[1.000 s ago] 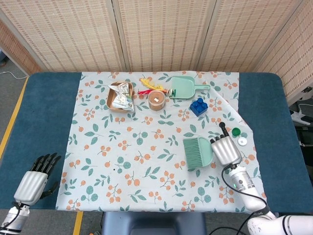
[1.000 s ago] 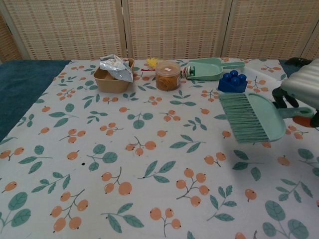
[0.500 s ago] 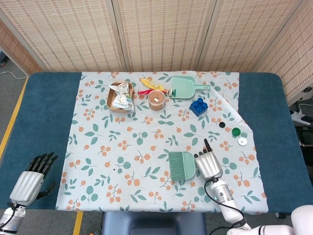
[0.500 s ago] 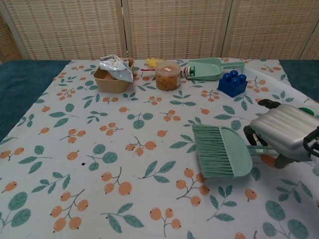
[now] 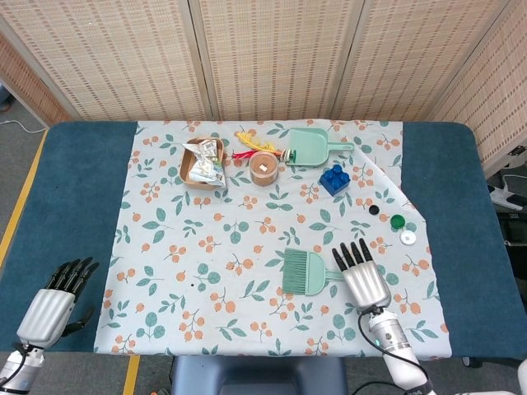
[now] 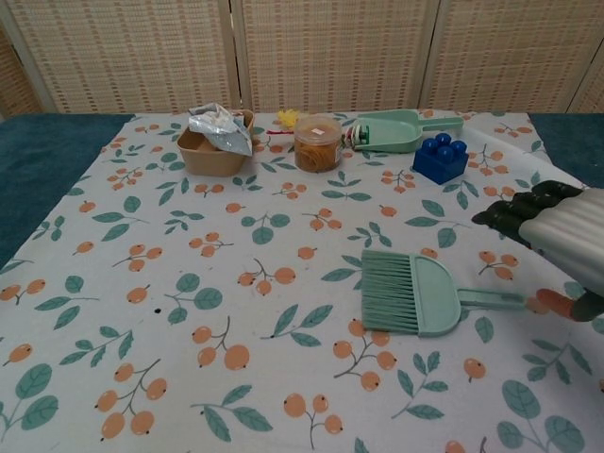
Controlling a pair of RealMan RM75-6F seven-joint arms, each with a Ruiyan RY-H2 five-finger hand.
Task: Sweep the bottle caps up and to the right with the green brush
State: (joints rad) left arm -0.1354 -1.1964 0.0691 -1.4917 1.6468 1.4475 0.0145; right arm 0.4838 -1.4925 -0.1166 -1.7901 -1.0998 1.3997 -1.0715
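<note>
The green brush [image 5: 306, 271] [image 6: 411, 294] lies flat on the floral cloth, bristles to the left, handle pointing right. My right hand [image 5: 362, 278] [image 6: 557, 225] hovers over the handle's end with its fingers stretched out and apart, gripping nothing. A black cap [image 5: 373, 210], a green cap [image 5: 398, 220] and a white cap [image 5: 408, 238] sit near the cloth's right edge, above and to the right of the brush. The chest view shows none of the caps. My left hand [image 5: 56, 303] hovers empty at the table's near left corner, fingers extended.
A green dustpan [image 5: 311, 146] [image 6: 396, 131], a blue toy brick [image 5: 333, 178] [image 6: 440, 158], a small jar [image 5: 263, 167] [image 6: 317, 142] and a brown tray with foil wrappers [image 5: 202, 161] [image 6: 212, 142] line the far side. The cloth's right edge is folded by the caps.
My right hand carried the brush down and left, away from the caps, laid it on the cloth and spread its fingers off the handle. The left hand stayed put.
</note>
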